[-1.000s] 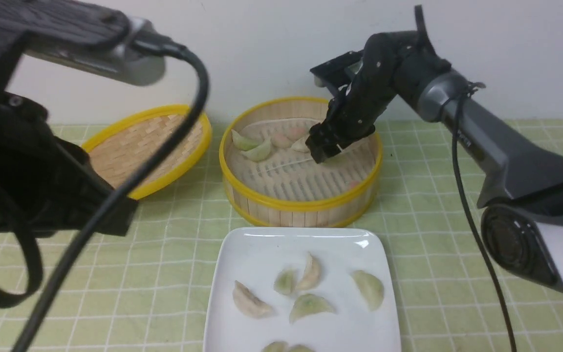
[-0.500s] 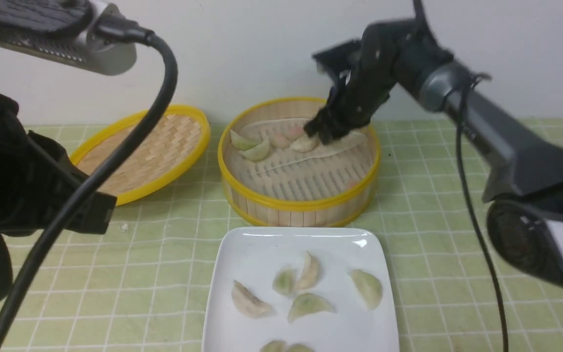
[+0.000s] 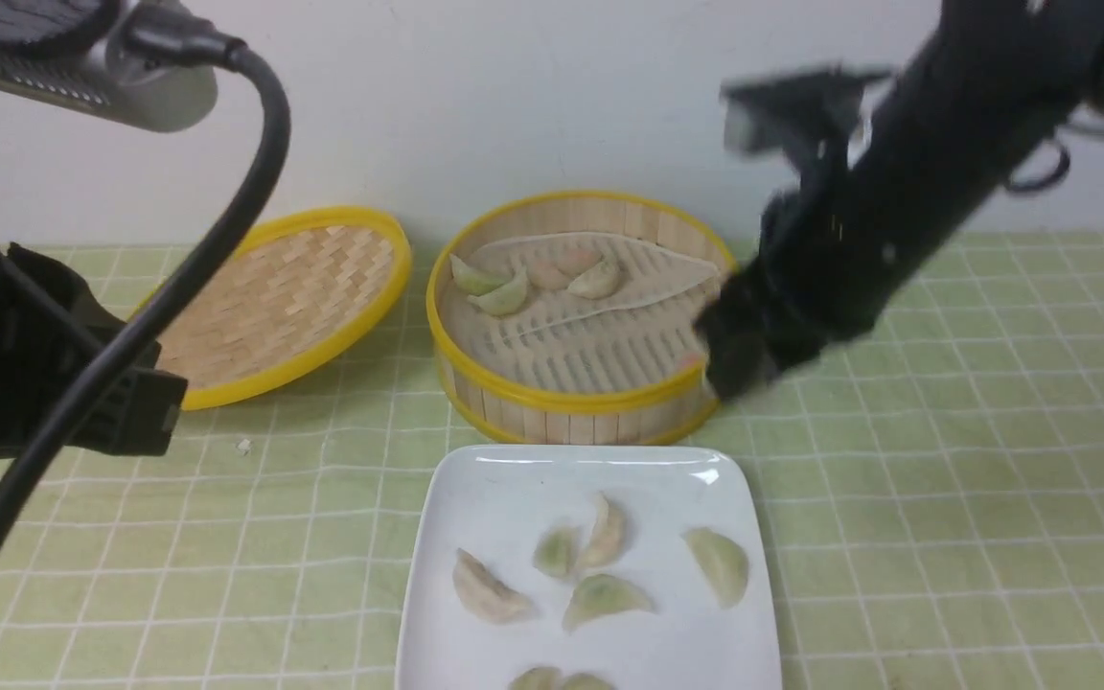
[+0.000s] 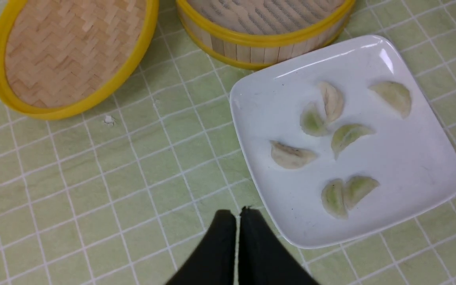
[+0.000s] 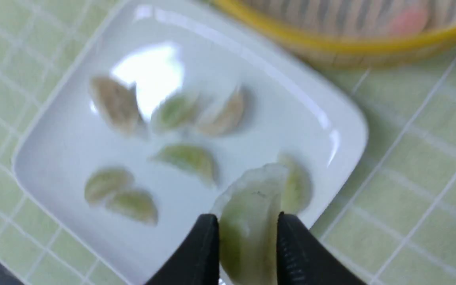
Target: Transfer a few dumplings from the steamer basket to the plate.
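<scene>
Open tablecloth (image 3: 312,537) (lid (image 3: 284,307) behind)

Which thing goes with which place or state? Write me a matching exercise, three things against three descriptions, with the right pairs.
1. Right end effector
2. Left end effector
3. Woven lid

A. shut, holding nothing
B. on the table, left of the steamer basket
C. closed on a dumpling

Pairs: 1-C; 2-A; 3-B
</scene>
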Motion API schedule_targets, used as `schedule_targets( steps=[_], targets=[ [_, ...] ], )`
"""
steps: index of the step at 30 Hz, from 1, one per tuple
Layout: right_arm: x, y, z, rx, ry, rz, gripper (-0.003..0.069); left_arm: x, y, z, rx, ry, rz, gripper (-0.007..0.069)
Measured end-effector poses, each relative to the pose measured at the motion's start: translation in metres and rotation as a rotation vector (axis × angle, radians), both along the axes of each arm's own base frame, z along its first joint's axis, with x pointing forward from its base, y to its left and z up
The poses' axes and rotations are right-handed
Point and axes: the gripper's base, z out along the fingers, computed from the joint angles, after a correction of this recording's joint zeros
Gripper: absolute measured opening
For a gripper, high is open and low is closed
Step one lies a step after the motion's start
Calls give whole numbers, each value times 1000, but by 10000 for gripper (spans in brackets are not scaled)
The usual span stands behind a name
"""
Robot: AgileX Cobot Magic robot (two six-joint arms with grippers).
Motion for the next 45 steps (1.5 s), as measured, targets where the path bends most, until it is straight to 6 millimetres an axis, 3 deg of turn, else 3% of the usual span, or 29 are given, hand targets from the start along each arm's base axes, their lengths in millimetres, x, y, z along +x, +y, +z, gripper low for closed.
schedule_targets(
  steps=[4, 7, 9, 12, 15, 19, 22, 25, 27, 31, 32, 36, 45],
  targets=[
    [-10, 3, -46, -9, 16, -17, 174, 0, 0, -1, 4, 3, 0, -6],
    [-6, 8, -56, 27, 22, -40, 188, 0, 0, -2, 5, 5, 0, -6],
    [-3, 10, -60, 42, 27, -34, 229, 0, 0, -2, 5, 5, 0, -6],
    [0, 16, -63, 67, 37, -3, 358, 0, 0, -2, 6, 6, 0, -6],
    [6, 20, -56, 86, 9, 11, 471, 0, 0, -2, 6, 6, 0, -6],
    [28, 22, -30, 129, -114, -20, 538, 0, 0, -2, 6, 6, 0, -6],
    [66, 18, 6, 186, -280, -76, 550, 0, 0, -2, 6, 6, 0, -6],
    [91, 15, 19, 205, -337, -100, 552, 0, 0, -2, 6, 6, 0, -6],
    [135, 13, 22, 209, -370, -114, 554, 0, 0, -2, 6, 6, 0, -6],
    [166, 17, 7, 199, -355, -97, 554, 0, 0, -2, 6, 6, 0, -6],
    [181, 21, -6, 189, -358, -68, 554, 0, 0, -2, 6, 6, 0, -6],
    [207, 31, -47, 158, -372, 8, 554, 0, 0, -2, 6, 6, 0, -6],
    [225, 37, -106, 109, -370, 85, 554, 0, 0, -2, 6, 6, 0, -6]
  ],
)
